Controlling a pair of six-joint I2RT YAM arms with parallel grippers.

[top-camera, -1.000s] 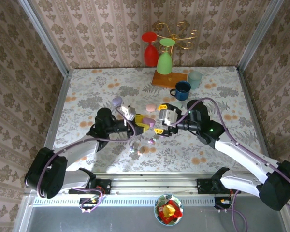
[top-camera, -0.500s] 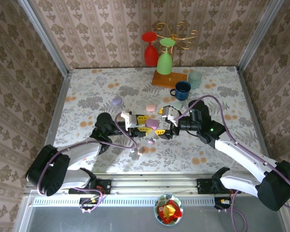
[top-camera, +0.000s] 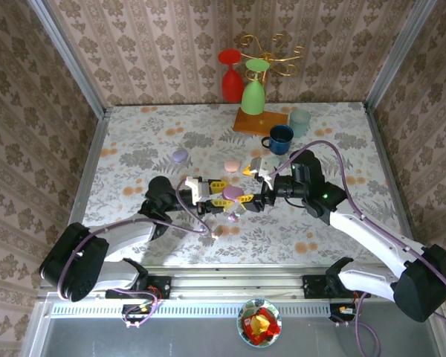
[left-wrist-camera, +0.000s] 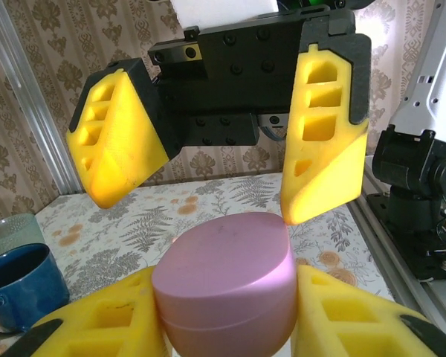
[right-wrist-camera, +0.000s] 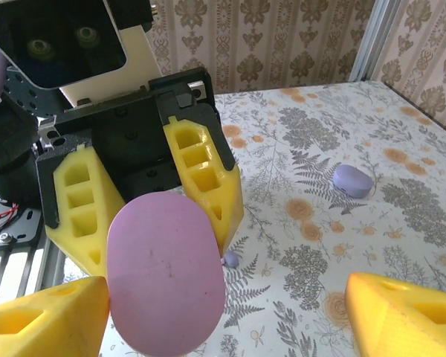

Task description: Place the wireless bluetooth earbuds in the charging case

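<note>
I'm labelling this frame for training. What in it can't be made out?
Left wrist: pink case, clamped in the left gripper; its closed lid hides the inside, bottom edge crops its base.
Top external: earbuds too small to tell their orientation.
Right wrist: right gripper: fingers cropped by the bottom edge.

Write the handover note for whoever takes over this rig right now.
Left gripper: shut on the pink case, held above the table, lid closed.
Right gripper: open, facing the case, holding nothing.
Earbuds: loose on the table; a purple bud lies near the held case. A purple case lies apart.
Done: case picked up.
Left: probably open the lid, then pick up the buds and seat them.
</note>
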